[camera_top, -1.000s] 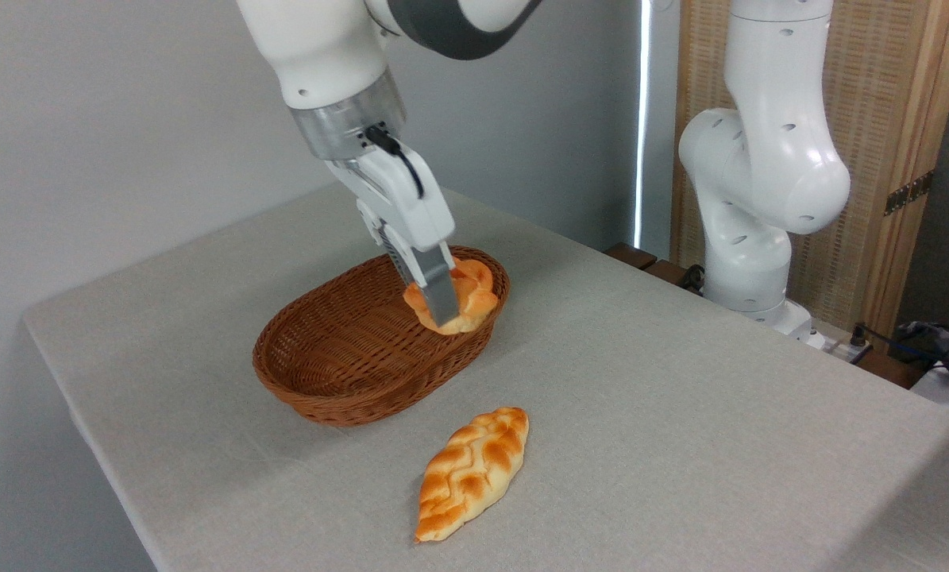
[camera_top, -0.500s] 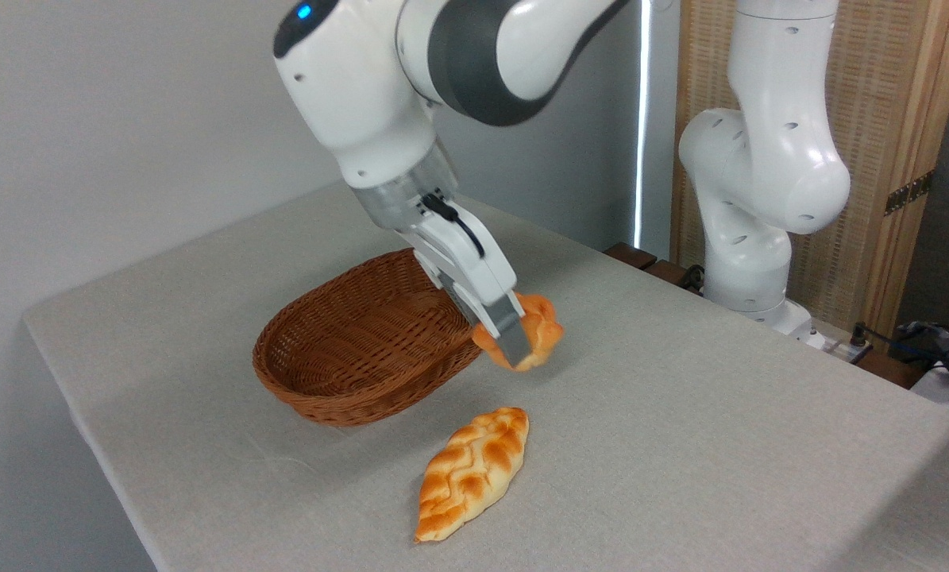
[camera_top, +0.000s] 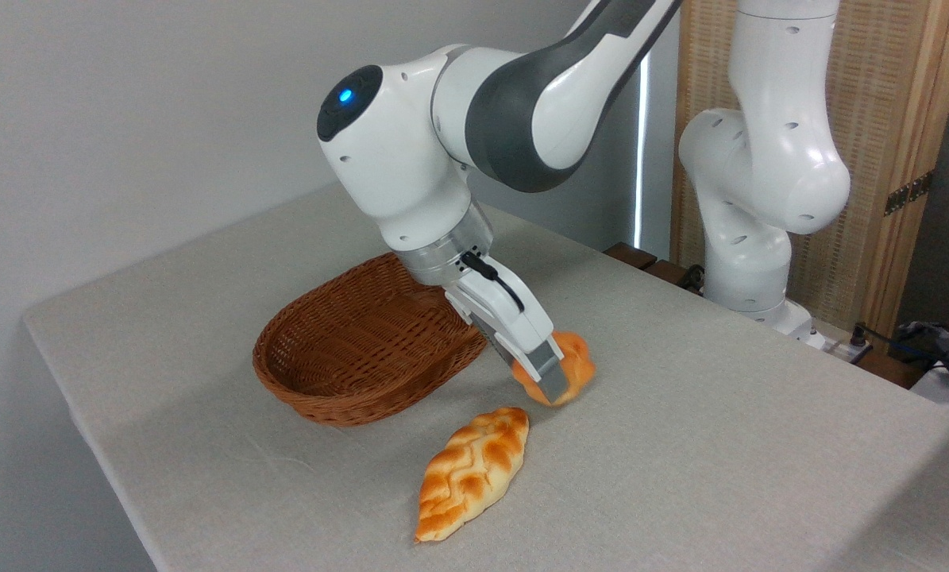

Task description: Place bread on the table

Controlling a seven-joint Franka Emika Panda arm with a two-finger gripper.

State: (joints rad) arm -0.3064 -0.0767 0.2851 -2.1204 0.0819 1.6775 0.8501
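The bread (camera_top: 576, 367), a small round golden-orange bun, is low over the grey table (camera_top: 720, 429), just right of the wicker basket; whether it touches the cloth I cannot tell. My gripper (camera_top: 555, 383) is opening to let go of the bread, tilted down to the right, with the near finger covering the bun's left side. The arm's white wrist reaches over the basket's right end.
A brown oval wicker basket (camera_top: 347, 357) with nothing showing inside stands left of the gripper. A long braided loaf (camera_top: 472, 472) lies on the cloth just below the bun. The robot's base column (camera_top: 760, 183) rises at the table's far right edge.
The gripper has carried the bread out of the basket, rightward and downward, to low over the cloth beside the basket. The braided loaf and basket stayed put.
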